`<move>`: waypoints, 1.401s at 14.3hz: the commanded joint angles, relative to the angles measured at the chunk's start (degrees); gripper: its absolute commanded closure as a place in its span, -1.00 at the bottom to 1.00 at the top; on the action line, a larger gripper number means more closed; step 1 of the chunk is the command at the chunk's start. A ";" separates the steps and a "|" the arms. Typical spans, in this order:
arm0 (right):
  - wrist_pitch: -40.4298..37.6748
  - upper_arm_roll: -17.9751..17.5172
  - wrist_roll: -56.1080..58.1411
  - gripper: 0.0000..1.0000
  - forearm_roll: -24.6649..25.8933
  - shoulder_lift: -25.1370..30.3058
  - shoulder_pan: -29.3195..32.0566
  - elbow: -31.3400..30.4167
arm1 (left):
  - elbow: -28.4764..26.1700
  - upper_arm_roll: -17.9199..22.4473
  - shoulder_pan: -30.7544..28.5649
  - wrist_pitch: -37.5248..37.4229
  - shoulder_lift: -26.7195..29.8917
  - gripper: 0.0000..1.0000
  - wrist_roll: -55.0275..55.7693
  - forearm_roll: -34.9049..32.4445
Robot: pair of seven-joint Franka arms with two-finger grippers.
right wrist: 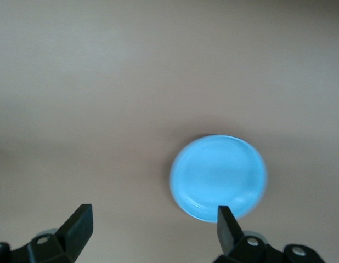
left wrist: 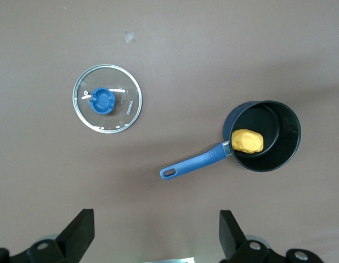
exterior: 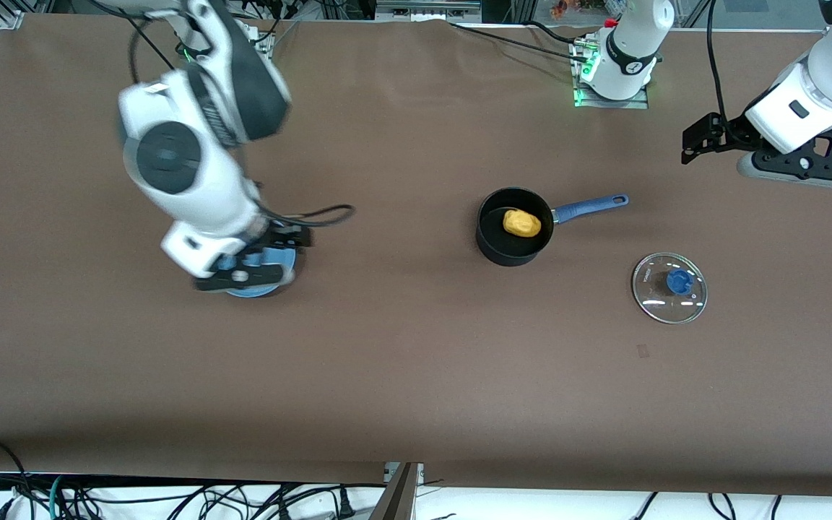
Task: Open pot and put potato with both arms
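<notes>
Potato sits in the open pot, lid beside it on the worktop; left hand released above the worktop; right hand released over a blue plate.

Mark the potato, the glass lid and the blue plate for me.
potato [exterior: 522,222]: front view, middle of its yellow body, inside the pot.
glass lid [left wrist: 125,107]: left wrist view, clear glass beside the blue knob.
blue plate [right wrist: 218,175]: right wrist view, centre of its flat face.
</notes>
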State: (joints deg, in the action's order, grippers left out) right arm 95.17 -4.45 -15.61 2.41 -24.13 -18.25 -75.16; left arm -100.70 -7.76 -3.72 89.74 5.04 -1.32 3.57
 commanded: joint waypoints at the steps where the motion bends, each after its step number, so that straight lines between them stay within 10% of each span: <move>1: -2.60 -1.18 7.05 -1.00 0.49 9.69 7.23 -9.03 | 1.91 2.75 2.13 -1.85 -0.74 -1.00 0.44 -0.49; 9: -10.44 2.41 10.16 -1.00 -0.30 23.76 16.84 -13.79 | 6.90 3.28 0.12 -2.55 -4.41 -1.00 0.09 -3.04; 20: -11.85 3.13 15.96 -1.00 0.31 23.16 17.98 -12.82 | 12.46 2.49 -0.33 -5.28 -5.75 -1.00 0.27 -2.69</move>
